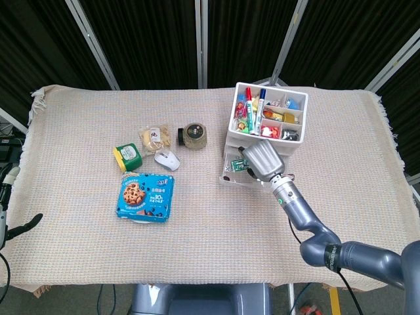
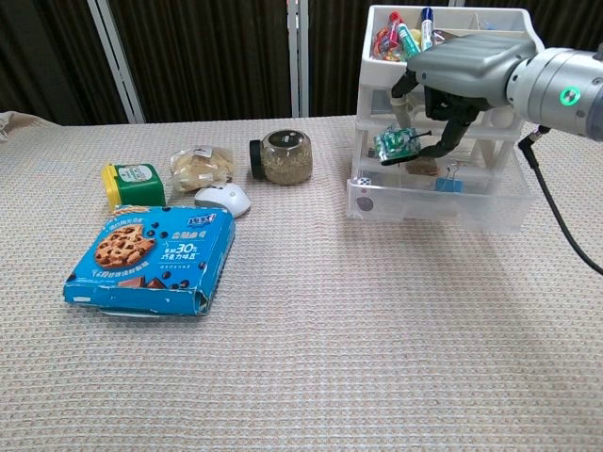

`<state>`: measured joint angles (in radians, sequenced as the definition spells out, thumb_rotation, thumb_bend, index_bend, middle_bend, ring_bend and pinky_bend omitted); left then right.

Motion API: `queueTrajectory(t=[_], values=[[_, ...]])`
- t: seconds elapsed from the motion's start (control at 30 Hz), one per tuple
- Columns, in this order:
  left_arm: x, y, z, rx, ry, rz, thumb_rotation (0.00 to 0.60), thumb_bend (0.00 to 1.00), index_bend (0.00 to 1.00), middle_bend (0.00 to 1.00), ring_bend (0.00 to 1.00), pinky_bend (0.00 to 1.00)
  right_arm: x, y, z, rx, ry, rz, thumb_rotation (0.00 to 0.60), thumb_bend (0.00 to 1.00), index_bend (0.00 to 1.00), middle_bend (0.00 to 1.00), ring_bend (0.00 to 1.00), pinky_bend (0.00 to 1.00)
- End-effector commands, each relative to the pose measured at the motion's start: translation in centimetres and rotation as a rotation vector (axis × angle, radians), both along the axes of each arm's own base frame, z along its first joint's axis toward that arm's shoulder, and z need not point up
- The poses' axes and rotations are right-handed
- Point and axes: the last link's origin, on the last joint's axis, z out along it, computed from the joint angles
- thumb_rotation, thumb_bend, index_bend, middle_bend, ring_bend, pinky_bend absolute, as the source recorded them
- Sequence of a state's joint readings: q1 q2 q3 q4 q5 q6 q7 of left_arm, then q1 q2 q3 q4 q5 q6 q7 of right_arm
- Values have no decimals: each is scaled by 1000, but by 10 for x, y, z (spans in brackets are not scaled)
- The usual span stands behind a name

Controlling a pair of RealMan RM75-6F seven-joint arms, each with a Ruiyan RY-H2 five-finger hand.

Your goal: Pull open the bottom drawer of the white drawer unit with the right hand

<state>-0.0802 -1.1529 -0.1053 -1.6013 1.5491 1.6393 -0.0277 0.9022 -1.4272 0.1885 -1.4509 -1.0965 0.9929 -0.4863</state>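
Bottom clear plastic drawer (image 2: 438, 200) of the white plastic drawer unit (image 2: 459, 89) stands pulled well out toward the robot, directly below the right hand (image 2: 443, 80), so the opening itself looks done. Raised above that drawer, level with the unit's upper tiers, with fingers curled down around a small green packet-like item (image 2: 396, 143) pinched at the fingertips; hard to say from either view just what that item is. Inside the drawer, beneath and to the right of the hand, a blue binder clip (image 2: 448, 183) and a small white die (image 2: 362, 182) at the near left corner. Left of the task, as judged: carrying the green item away and setting it down. Far off to the left, the left hand (image 1: 25, 223) at the head view's edge, spread open and empty.
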Motion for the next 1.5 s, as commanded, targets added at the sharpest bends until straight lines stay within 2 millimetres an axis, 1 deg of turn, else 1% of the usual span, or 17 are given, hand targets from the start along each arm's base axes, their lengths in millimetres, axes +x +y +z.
queueTrajectory(t=[0.03,0.17,0.27,0.3,0.37,0.43,0.53,0.6,0.67,0.77,0.8,0.97,1.03,1.1,1.13,1.37,1.5], values=[[0,-1,0,1,-2,-3,600,96,0,0,0,0,-7,5,16,-36,-5,-5,600,231,571,1000,984,664],[1,-2,1,0,-6,-8,600,95,0,0,0,0,-21,16,40,-88,-5,-18,600,231,571,1000,984,664],[1,-3,1,-2,-6,-10,600,95,0,0,0,0,-28,22,50,-101,-16,-30,600,231,571,1000,984,664],[1,-4,1,-3,-7,-13,600,95,0,0,0,0,-36,28,60,-124,-21,-45,600,231,571,1000,984,664],[2,-4,0,-5,-5,-19,600,95,0,0,0,0,-46,38,72,-146,-29,-58,600,229,571,1000,984,664],[3,-5,0,-7,-2,-22,600,95,0,0,0,0,-54,45,80,-165,-41,-75,600,229,570,1000,984,664],[4,-6,-1,-9,1,-24,600,96,0,0,0,0,-76,56,93,-198,-57,-135,600,228,569,1000,984,664],[5,-7,-1,-9,2,-24,600,96,0,0,0,0,-86,61,98,-207,-56,-160,600,228,566,1000,984,664],[6,-8,-2,-10,3,-26,600,96,0,0,0,0,-104,69,105,-227,-58,-206,600,228,564,1000,984,664],[7,-9,-2,-8,5,-28,600,95,0,0,0,0,-121,76,111,-237,-67,-248,600,228,562,1000,984,664],[8,-10,-3,-9,6,-29,600,95,0,0,0,0,-131,80,113,-240,-70,-276,600,228,561,1000,984,664],[9,-10,-5,-12,12,-29,600,96,0,0,0,0,-153,87,109,-217,-51,-326,600,228,558,1000,984,664],[9,-10,-5,-15,15,-28,600,95,0,0,0,0,-163,90,103,-196,-30,-348,600,227,555,1000,984,664],[9,-9,-7,-21,22,-26,600,95,0,0,0,0,-179,95,90,-157,0,-389,600,222,552,1000,984,664],[9,-9,-8,-23,25,-26,600,96,0,0,0,0,-183,96,85,-145,4,-399,600,220,551,1000,984,665],[8,-7,-9,-27,31,-18,600,95,0,0,0,0,-194,102,65,-99,-17,-414,600,186,512,1000,971,655],[8,-7,-9,-29,34,-15,600,96,0,0,0,0,-197,106,60,-111,-28,-403,600,176,463,1000,953,640]])
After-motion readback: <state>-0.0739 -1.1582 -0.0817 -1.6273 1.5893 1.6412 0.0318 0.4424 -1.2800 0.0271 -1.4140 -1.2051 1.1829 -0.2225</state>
